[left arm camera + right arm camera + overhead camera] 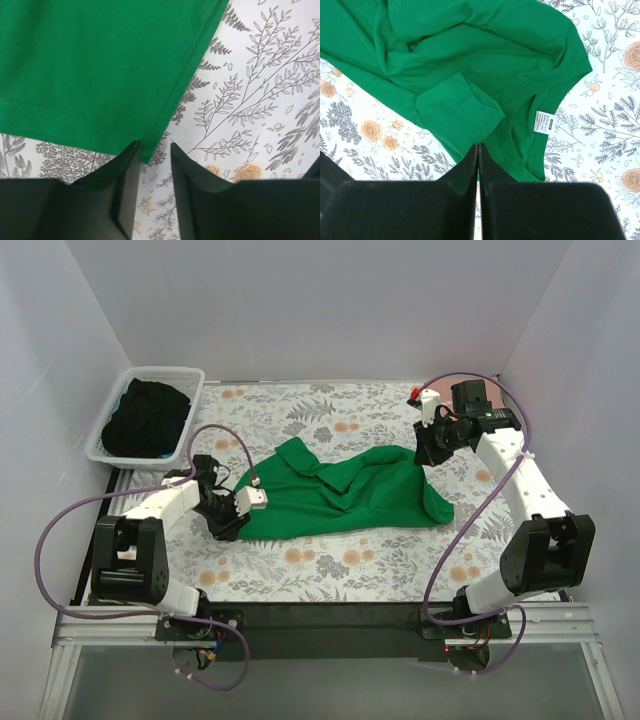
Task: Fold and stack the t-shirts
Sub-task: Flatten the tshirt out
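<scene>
Floral cloth (330,575) covers the counter (320,612). 1 green t-shirt (340,495) lies crumpled across its middle, collar toward the right arm. The left pincer (155,146) sits at the shirt's hem corner, jaws slightly apart, the corner poking into the gap. The right pincer (478,146) is closed by the collar; whether it pinches cloth I cannot tell. At far left, a white basket (110,425) holds dark cloth (148,418).

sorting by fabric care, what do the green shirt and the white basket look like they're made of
Green shirt: soft matte knit, likely cotton jersey; it creases loosely, with stitched hems and a sewn-in neck label. White basket: rigid moulded plastic by its look, with slatted walls.
</scene>
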`<state>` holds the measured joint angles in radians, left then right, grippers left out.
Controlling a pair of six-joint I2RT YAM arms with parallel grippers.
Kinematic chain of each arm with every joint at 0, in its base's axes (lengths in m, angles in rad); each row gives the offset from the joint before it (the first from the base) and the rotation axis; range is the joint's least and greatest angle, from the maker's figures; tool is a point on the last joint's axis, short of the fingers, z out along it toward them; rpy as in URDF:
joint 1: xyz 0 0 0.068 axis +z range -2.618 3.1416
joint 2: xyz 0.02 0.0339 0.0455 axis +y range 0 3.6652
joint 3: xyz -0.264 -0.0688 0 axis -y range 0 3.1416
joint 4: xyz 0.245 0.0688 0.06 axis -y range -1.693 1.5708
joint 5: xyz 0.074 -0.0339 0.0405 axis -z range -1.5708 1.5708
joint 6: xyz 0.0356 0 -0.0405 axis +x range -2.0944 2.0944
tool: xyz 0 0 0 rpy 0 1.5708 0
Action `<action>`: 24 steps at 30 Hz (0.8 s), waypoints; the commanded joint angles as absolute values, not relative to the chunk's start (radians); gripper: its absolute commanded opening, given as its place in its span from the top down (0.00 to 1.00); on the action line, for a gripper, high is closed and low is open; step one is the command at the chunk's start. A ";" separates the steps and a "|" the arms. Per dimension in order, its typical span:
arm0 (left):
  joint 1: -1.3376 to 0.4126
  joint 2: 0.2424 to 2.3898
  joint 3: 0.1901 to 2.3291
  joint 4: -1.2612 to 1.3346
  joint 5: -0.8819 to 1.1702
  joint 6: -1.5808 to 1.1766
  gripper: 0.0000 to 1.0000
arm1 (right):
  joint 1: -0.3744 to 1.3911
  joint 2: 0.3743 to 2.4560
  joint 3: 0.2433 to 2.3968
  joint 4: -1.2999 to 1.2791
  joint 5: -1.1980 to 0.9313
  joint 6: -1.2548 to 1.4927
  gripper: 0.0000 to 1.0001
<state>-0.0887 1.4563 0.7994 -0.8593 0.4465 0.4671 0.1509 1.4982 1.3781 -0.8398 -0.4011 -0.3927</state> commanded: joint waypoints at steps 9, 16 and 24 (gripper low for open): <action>-0.120 1.499 0.890 -0.904 0.371 0.512 0.50 | 0.149 1.506 1.368 -0.847 -0.428 -0.400 0.99; -0.166 1.511 0.839 -0.865 0.327 0.479 0.51 | 0.150 1.505 1.355 -0.847 -0.425 -0.405 0.99; -0.175 1.565 0.795 -0.772 0.241 0.476 0.50 | 0.147 1.500 1.344 -0.847 -0.428 -0.407 0.99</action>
